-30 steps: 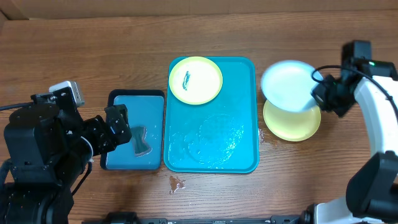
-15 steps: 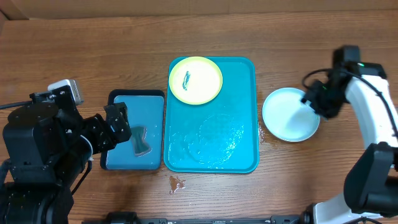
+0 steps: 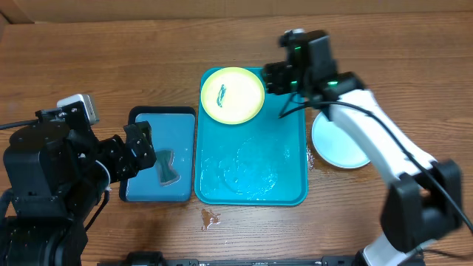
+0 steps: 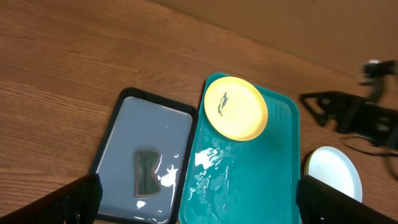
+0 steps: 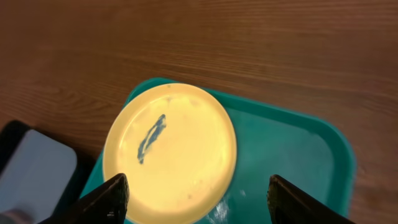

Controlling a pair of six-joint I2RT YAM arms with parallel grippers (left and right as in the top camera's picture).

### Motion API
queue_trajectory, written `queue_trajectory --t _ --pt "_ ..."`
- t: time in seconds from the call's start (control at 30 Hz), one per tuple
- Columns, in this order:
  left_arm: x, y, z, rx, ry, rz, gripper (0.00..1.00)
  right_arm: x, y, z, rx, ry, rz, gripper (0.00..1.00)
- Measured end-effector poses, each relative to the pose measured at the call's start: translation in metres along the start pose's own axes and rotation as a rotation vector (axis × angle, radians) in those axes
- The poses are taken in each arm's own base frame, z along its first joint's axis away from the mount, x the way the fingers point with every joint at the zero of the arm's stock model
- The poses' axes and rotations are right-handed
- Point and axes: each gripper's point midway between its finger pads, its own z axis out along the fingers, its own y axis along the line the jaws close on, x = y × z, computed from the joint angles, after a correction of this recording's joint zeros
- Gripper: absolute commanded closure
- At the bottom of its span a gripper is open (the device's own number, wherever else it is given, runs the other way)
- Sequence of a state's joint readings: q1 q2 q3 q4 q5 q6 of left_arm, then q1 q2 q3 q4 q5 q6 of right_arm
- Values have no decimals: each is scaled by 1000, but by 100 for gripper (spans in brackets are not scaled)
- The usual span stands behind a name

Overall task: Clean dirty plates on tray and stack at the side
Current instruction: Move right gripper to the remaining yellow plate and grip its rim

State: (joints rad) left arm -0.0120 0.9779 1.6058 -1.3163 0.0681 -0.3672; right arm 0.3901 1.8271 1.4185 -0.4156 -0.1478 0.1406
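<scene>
One yellow-green plate (image 3: 232, 94) with a dark blue smear lies in the far left corner of the teal tray (image 3: 284, 174). My right gripper (image 3: 270, 79) hovers open just right of it and holds nothing. The right wrist view looks down on that plate (image 5: 170, 152) and the tray (image 5: 292, 146) between the spread jaws of the right gripper (image 5: 196, 194). A pale plate (image 3: 341, 142) rests on the table right of the tray, partly under my right arm. My left gripper (image 3: 142, 151) hangs open and empty above the small tray (image 3: 181, 118).
A grey sponge (image 3: 168, 166) lies in the small dark-rimmed tray (image 4: 115, 140), wet with water. The teal tray (image 4: 277, 180) holds pooled water in its middle. Small spills (image 3: 211, 216) mark the wood near the front edge. My left gripper (image 4: 199, 194) looks down on both trays.
The right gripper set the pale plate down on the yellow-green one at the right, opened, and swung left over the tray's far end. The left arm stayed still.
</scene>
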Motion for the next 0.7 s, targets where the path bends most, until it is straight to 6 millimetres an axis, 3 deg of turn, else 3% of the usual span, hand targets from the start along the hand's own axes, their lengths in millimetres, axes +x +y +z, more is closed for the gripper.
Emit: queue_trajectory --t 0.13,0.23,0.27,0.33,0.37,0.43,0.53,0.7 --pt "0 0 1 -1 3 0 0 31 2 51 15 62 -30 25" --pt "2 1 1 -3 9 -1 0 61 -12 86 62 125 -31 26" --pt "3 1 1 -5 14 -1 0 71 -18 94 78 147 -29 30" --pt "6 2 1 -10 26 -2 0 89 -30 105 118 193 -33 57" --pt "7 3 1 -12 31 -2 0 94 -35 107 136 202 -38 77" --pt "8 3 1 -14 37 -3 0 97 -38 104 152 222 -28 96" --pt "9 3 1 -14 37 -3 0 102 -38 96 156 264 -6 96" --pt "9 3 1 -15 38 -3 0 130 -38 57 189 434 11 96"
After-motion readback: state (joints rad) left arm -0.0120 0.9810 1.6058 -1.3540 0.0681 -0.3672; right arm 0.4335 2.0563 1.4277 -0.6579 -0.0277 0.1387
